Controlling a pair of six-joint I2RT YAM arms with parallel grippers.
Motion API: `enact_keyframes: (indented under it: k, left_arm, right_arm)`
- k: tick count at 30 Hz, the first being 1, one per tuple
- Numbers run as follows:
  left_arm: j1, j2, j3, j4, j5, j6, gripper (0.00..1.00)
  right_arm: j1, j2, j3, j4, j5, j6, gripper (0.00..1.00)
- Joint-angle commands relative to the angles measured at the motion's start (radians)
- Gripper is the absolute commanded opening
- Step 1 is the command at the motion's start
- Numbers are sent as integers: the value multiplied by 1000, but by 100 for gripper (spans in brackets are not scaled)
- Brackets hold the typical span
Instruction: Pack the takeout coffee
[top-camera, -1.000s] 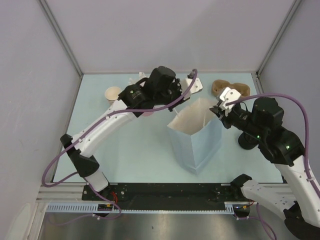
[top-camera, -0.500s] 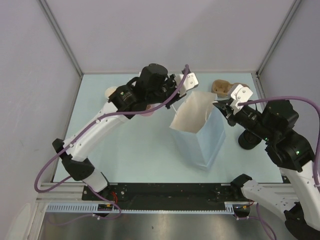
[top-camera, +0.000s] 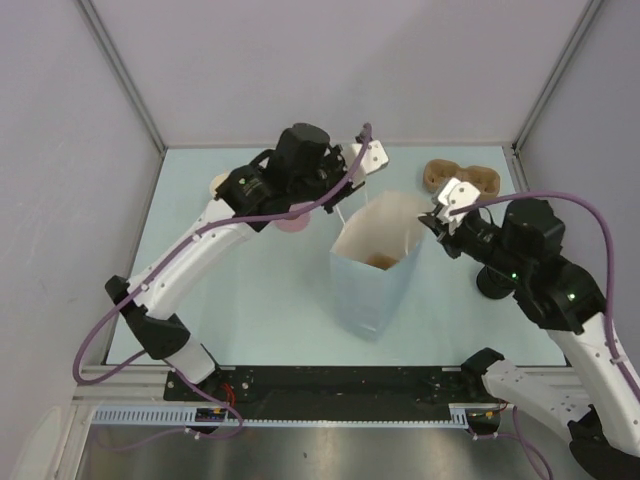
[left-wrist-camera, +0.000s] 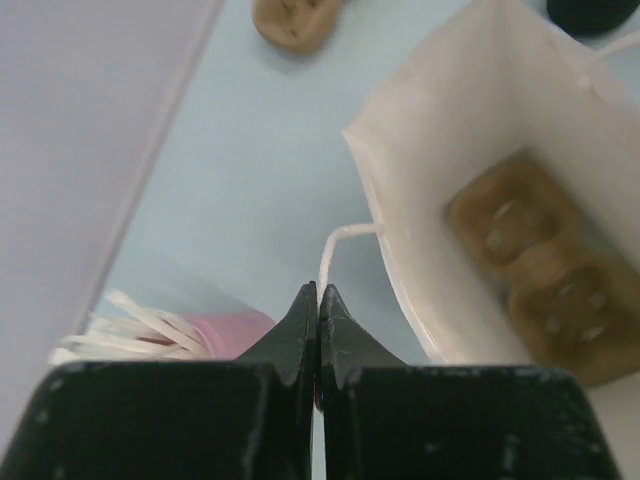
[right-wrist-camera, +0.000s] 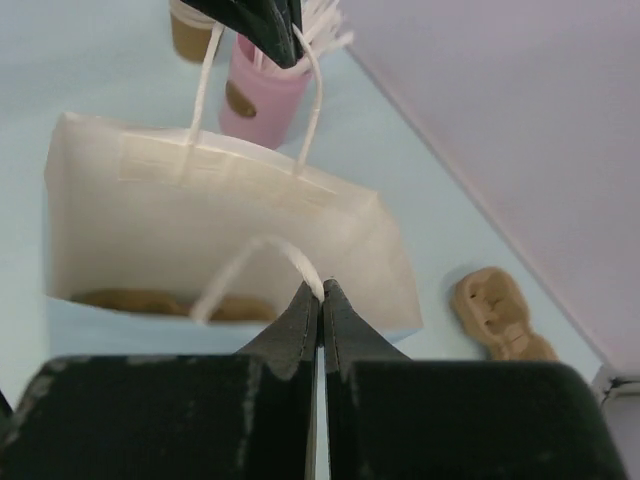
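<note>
Near the far-left corner of the desk (top-camera: 250, 290) stands a stack of tan paper cups (right-wrist-camera: 188, 38), mostly hidden under the left arm in the top view. Just beside it, toward the middle, is a pink cup (right-wrist-camera: 262, 98) with white straws sticking out.

The left claw (left-wrist-camera: 318, 298) is above the far edge of the desk near its middle. Its fingers are clenched on the white cord handle (left-wrist-camera: 335, 240) of the paper bag (top-camera: 365, 300). The bag hangs above the middle of the desk with its mouth open, and a brown pulp cup tray (left-wrist-camera: 540, 265) lies flat on its bottom.

On the bag's other side, the right claw (right-wrist-camera: 320, 292) is pinched tight on the second handle (right-wrist-camera: 250, 260), so the two claws hold opposite sides of the rim.

The takeout coffee (top-camera: 493, 281) sits on the desk outside the bag. It is toward the right edge, partly beneath the right arm, and only its black lid shows. No claw touches it.

A second brown tray (top-camera: 460, 176) lies in the far-right corner, well apart from the bag.
</note>
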Motion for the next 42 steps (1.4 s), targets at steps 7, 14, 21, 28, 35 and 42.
enact_keyframes:
  k: [7,14,21,28,35,42]
  left_arm:
    - [-2,-50,171,13,-15,6,0]
    - [0,-50,13,48,3,15,0]
    - [0,-24,43,49,-18,19,0]
    - [0,24,165,33,-73,51,0]
    - [-2,61,280,21,-47,55,0]
    - [-38,65,199,4,19,77,0]
  right_arm:
    - [-5,5,180,21,-11,6,0]
    - [-5,-6,13,-65,-36,-48,0]
    - [-6,-58,-41,-43,-8,-68,0]
    - [-3,-93,-41,-113,-69,-98,0]
    - [5,-159,-73,-305,-204,-218,0]
    - [17,-234,-313,-363,-188,-311,0]
